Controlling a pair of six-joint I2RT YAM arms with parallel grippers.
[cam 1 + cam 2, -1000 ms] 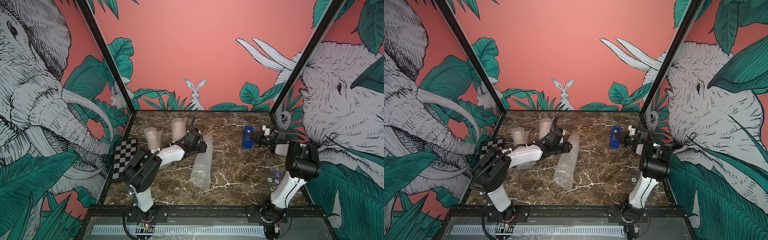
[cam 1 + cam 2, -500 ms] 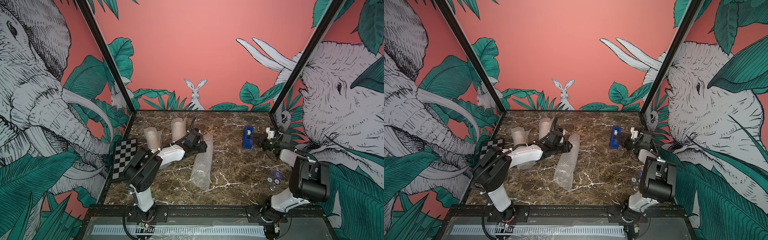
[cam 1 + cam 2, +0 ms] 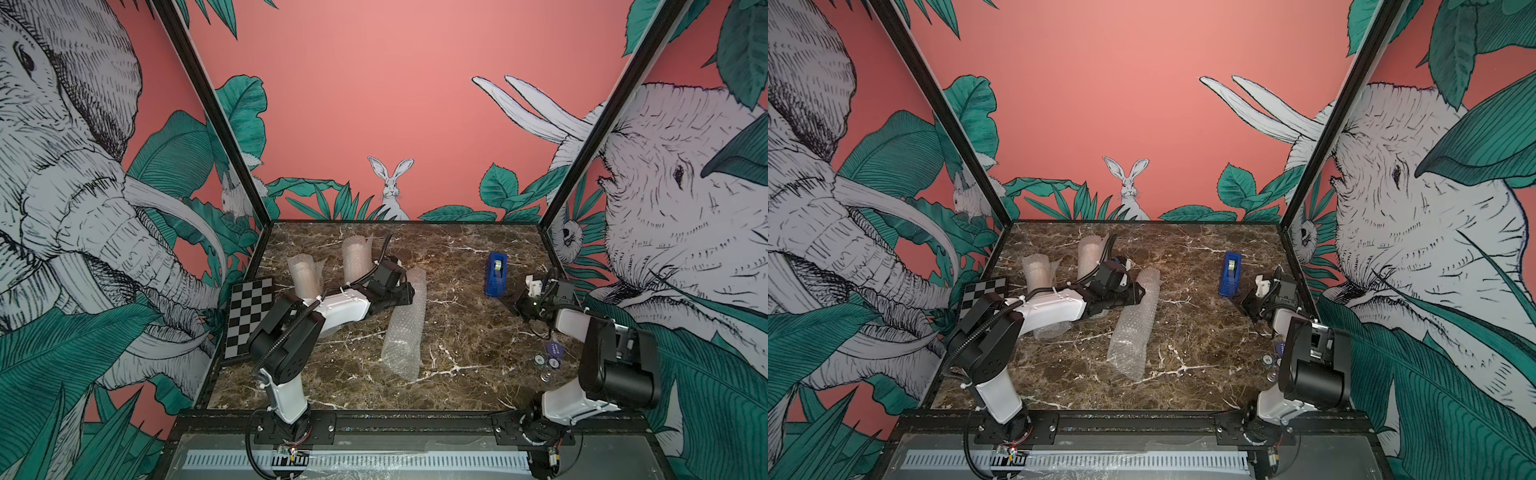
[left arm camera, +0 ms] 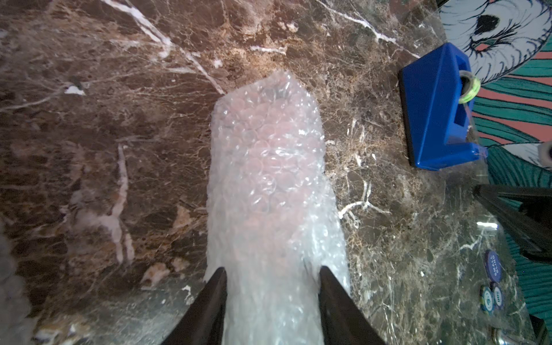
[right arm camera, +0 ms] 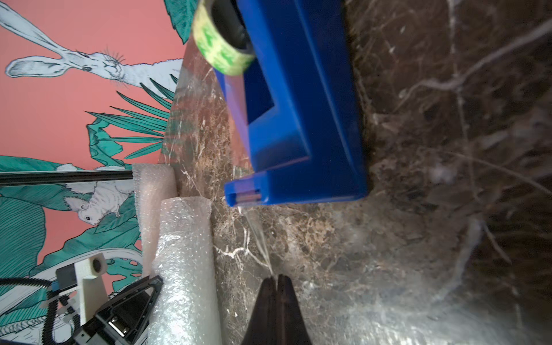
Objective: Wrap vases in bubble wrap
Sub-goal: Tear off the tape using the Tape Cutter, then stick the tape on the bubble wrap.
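**Roll pinned, tape being pulled**

Left claw (image 4: 272,268) pinches the bubble-wrapped vase (image 4: 265,167), which lies on the tabletop (image 3: 457,332) and runs ahead from between its jaws, likely so the wrap can't unroll. Right claw (image 5: 276,277) is pressed together on a clear tape strip (image 5: 258,236) stretched from the blue tape dispenser (image 5: 298,119) just ahead of it, probably for sealing the seam.

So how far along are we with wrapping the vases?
Done: two wrapped vases stand upright at the back. In hand: left pincer grips the third bundle, lying flat; right pincer pinches tape drawn from the blue dispenser. Left, likely: taping that bundle shut.
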